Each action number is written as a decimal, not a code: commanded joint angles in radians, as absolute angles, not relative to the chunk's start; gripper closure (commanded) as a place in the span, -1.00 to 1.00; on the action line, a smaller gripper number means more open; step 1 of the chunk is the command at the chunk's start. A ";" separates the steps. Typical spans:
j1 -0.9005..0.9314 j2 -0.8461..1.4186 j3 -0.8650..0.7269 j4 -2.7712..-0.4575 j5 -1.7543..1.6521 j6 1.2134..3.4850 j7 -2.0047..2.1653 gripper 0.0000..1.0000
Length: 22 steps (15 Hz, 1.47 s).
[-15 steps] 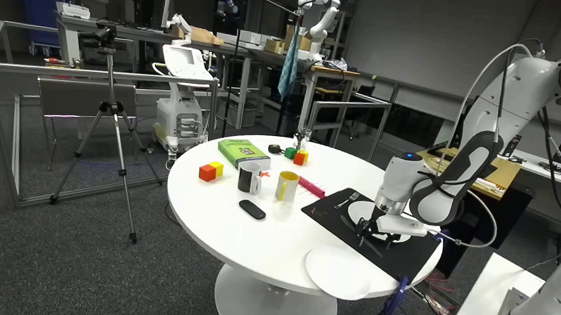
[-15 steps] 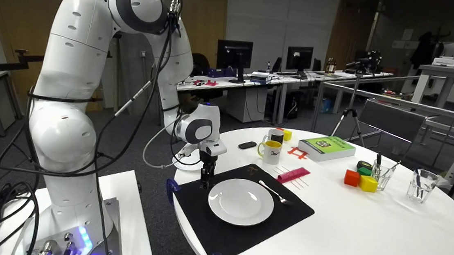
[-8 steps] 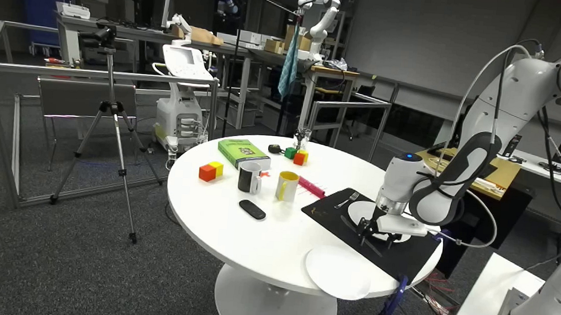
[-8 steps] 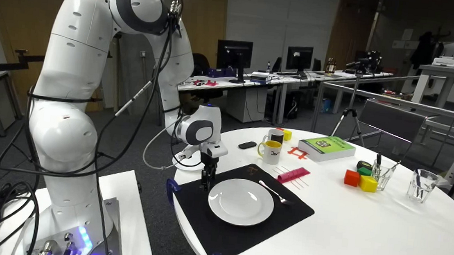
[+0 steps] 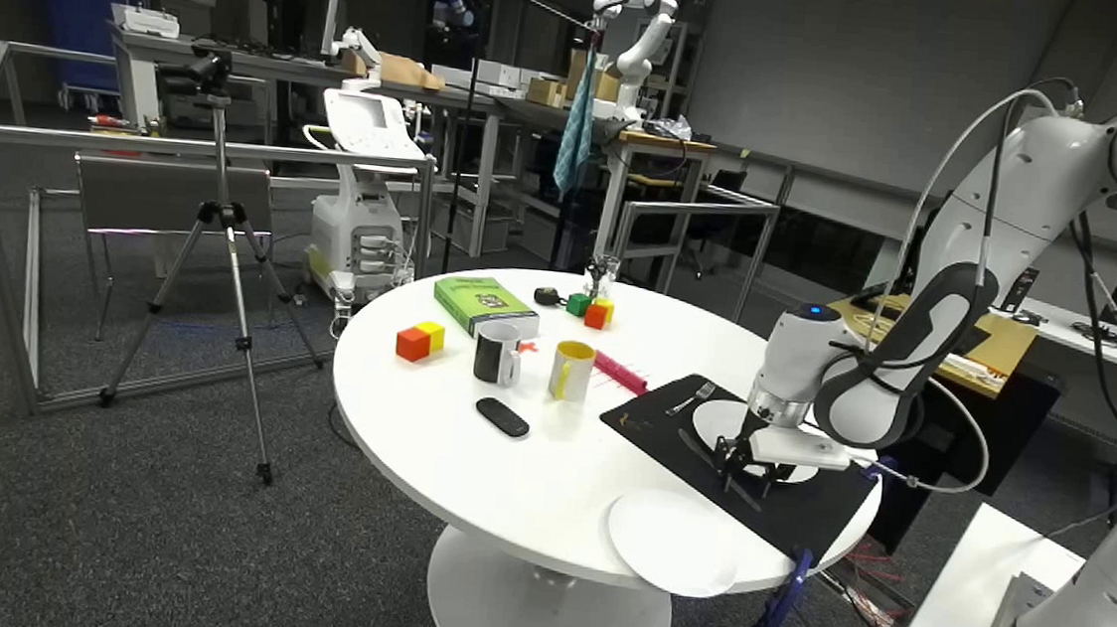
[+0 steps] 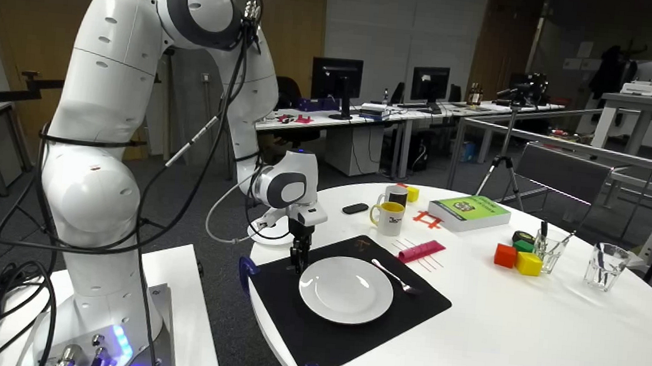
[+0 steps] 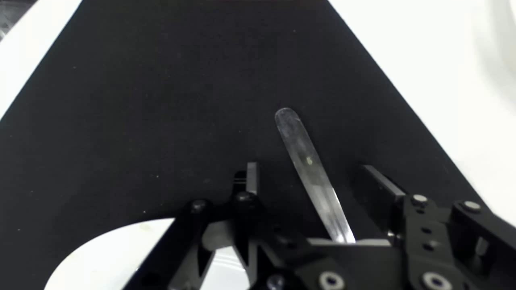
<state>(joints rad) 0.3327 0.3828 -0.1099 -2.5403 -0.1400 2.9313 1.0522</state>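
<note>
- Knife (image 7: 312,173) lay between the fingers (image 7: 252,179), a gap on either side.
- They stood spread, though closer together than a second before.
- The plate (image 7: 109,253) sat unmoved just beside them.

Dim in the background of both exterior views, bright across the round white tabletop (image 5: 525,480), with glare on the glossy white round plate (image 6: 339,296) and blue glow low on the white robot arm (image 6: 92,195). Blown out to white beyond the black rectangular mat (image 7: 161,100) in the wrist view, with sheen down the silver metal knife (image 7: 310,173) and soft grey shadow at upper right.
</note>
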 commanded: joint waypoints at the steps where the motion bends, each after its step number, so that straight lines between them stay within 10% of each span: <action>1: 0.357 0.386 -0.124 -2.554 -0.112 2.967 1.039 0.27; 6: 0.360 0.377 -0.124 -2.553 -0.113 2.962 1.037 0.97; 22: 0.516 0.322 -0.229 -2.493 -0.249 2.854 1.056 0.92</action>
<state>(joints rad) 0.4687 0.3649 -0.1937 -2.5102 -0.1943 2.9164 1.0493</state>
